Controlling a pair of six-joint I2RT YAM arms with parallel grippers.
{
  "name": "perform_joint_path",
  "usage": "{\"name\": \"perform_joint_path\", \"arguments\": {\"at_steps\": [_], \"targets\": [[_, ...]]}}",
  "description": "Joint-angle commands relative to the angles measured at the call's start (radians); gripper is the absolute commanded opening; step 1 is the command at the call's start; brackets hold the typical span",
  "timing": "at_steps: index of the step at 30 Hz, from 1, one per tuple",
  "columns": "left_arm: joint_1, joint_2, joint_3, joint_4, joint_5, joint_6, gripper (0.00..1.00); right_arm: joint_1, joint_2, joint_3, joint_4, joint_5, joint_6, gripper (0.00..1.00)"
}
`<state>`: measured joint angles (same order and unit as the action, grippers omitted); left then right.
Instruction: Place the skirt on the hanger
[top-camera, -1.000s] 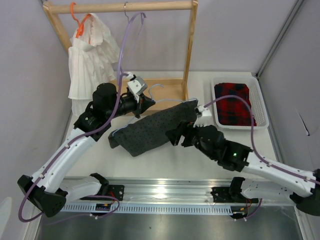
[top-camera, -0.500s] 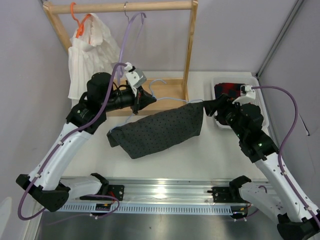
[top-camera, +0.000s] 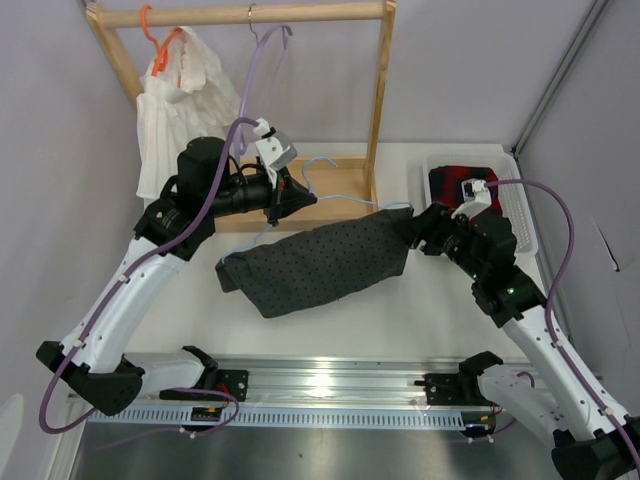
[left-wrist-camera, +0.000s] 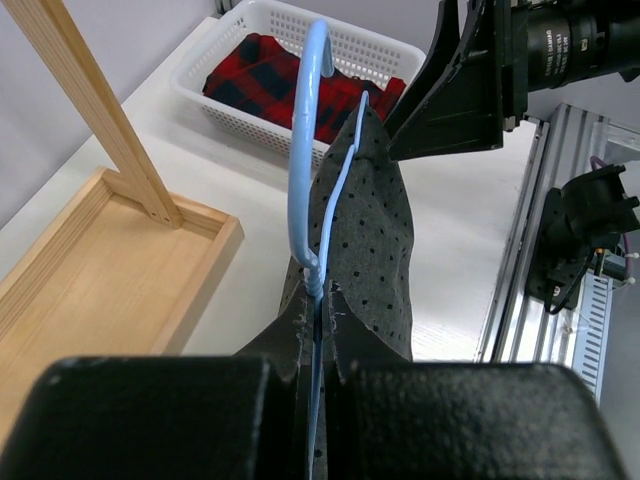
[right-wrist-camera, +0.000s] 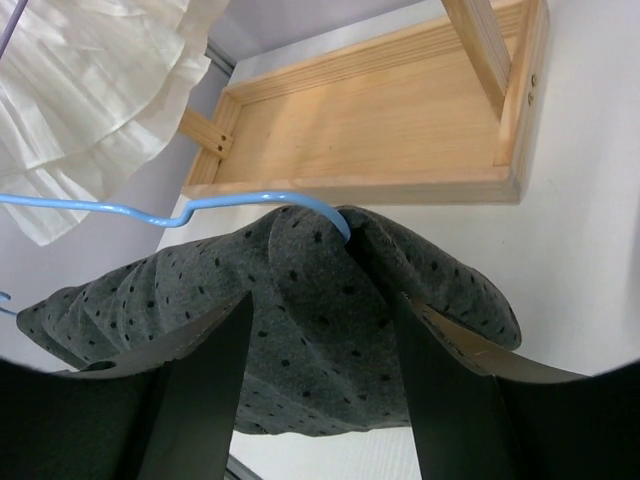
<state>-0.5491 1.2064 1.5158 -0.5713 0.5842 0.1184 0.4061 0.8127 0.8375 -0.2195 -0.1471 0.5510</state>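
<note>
The dark grey dotted skirt (top-camera: 320, 260) hangs draped over the light-blue wire hanger (top-camera: 335, 195), its lower part hanging above the table. My left gripper (top-camera: 285, 195) is shut on the hanger's wire just below the hook (left-wrist-camera: 305, 150), with the skirt (left-wrist-camera: 375, 220) beyond the fingers. My right gripper (top-camera: 415, 228) is at the skirt's right end. In the right wrist view it (right-wrist-camera: 322, 300) is open, its jaws wide apart on either side of the skirt (right-wrist-camera: 300, 340), where the cloth wraps the hanger's corner (right-wrist-camera: 330, 215).
A wooden rack (top-camera: 380, 100) with a tray base (right-wrist-camera: 400, 130) stands at the back. It carries a white pleated garment (top-camera: 185, 100) on an orange hanger (top-camera: 155, 45) and a lilac hanger (top-camera: 280, 35). A white basket (top-camera: 520, 215) holds plaid cloth (top-camera: 460, 180) at the right.
My right arm swung from the middle front of the skirt out to its right end, then closed in on it. My left gripper lifted the hanger slightly.
</note>
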Motion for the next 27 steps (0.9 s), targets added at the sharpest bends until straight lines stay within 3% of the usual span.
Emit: {"name": "perform_joint_path", "arguments": {"at_steps": [1, 5, 9, 11, 23, 27], "targets": [[0.006, -0.010, 0.073, 0.071, 0.037, -0.023, 0.00, 0.002, -0.009, -0.014, 0.057, -0.020, 0.013, 0.58], [0.006, -0.005, 0.072, 0.083, 0.043, -0.032, 0.00, 0.007, 0.000, -0.021, 0.075, -0.036, 0.032, 0.43], [0.014, -0.008, 0.070, 0.097, 0.029, -0.040, 0.00, 0.007, -0.027, -0.015, 0.046, 0.010, 0.035, 0.20], [0.026, -0.008, 0.070, 0.105, 0.014, -0.049, 0.00, 0.004, -0.053, -0.008, 0.019, 0.033, 0.032, 0.14], [0.133, -0.037, 0.024, 0.198, -0.035, -0.154, 0.00, -0.032, -0.127, 0.034, -0.113, 0.133, 0.030, 0.04], [0.163, -0.041, 0.003, 0.255, 0.000, -0.206, 0.00, -0.044, -0.116, 0.037, -0.109, 0.058, 0.012, 0.02]]}}
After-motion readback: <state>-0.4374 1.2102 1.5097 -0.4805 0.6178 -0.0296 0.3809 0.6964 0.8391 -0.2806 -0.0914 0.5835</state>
